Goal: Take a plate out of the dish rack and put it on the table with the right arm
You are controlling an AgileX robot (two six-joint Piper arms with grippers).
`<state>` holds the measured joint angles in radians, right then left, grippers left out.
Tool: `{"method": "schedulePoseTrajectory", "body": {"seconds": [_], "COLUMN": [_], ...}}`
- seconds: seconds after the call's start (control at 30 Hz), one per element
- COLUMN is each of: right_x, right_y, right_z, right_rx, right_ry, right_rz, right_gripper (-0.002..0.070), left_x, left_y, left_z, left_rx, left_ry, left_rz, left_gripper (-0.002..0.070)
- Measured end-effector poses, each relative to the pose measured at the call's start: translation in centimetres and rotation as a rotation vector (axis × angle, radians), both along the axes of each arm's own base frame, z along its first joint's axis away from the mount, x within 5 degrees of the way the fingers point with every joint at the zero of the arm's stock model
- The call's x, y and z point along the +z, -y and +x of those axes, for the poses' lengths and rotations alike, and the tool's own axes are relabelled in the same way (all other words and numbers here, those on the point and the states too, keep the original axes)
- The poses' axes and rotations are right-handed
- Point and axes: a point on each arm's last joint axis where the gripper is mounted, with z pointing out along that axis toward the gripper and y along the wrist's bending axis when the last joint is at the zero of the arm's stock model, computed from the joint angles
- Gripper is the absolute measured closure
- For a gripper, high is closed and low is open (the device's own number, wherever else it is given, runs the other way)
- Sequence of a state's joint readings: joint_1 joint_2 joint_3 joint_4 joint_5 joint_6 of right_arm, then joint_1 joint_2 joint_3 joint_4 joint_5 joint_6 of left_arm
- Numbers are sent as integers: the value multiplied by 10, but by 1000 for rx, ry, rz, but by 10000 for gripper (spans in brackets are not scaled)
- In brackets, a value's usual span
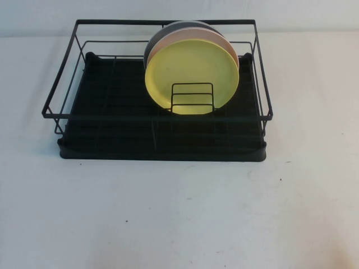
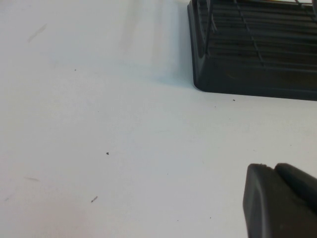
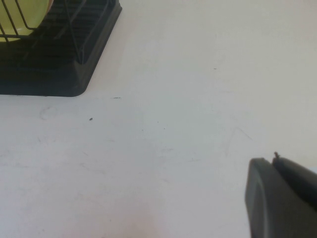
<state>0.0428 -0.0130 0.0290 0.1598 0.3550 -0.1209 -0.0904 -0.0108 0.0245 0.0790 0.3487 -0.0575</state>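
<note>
The pale yellow plate [image 1: 190, 73] stands upright in the small wire holder inside the black dish rack [image 1: 112, 112], at the front of a stack of three plates. A sliver of it shows in the right wrist view [image 3: 22, 12]. Neither arm shows in the high view. My right gripper [image 3: 274, 159] hovers over the white table [image 1: 179, 218], apart from the rack's corner [image 3: 64, 64], fingers together and empty. My left gripper [image 2: 274, 167] hovers over the table, away from the rack's other front corner [image 2: 247, 74], fingers together and empty.
A pale pink plate [image 1: 229, 49] and a dark grey plate [image 1: 150, 49] stand behind the yellow one. The rack's wire frame [image 1: 61, 89] rises around the tray. White table lies in front of the rack and on both its sides.
</note>
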Motion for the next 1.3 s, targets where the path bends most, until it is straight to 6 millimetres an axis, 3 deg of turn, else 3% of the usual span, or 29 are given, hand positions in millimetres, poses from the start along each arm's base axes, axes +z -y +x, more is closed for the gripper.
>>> {"method": "schedulePoseTrajectory", "body": {"seconds": [0.9,1.0,1.3], "right_x": [0,2,18], "right_y": [0,-4,-13], "right_z": [0,0,1], "right_rx": [1,6,-4], "right_ry": [0,9,65], "right_rz": [9,129,763], "right_gripper": [694,694,694], "left_x": [0,0,0], "left_y": [0,0,0], "left_z": [0,0,0], "left_rx": [0,0,0], "left_ry": [0,0,0], "left_rz": [0,0,0], "left_gripper": [679,679,679]}}
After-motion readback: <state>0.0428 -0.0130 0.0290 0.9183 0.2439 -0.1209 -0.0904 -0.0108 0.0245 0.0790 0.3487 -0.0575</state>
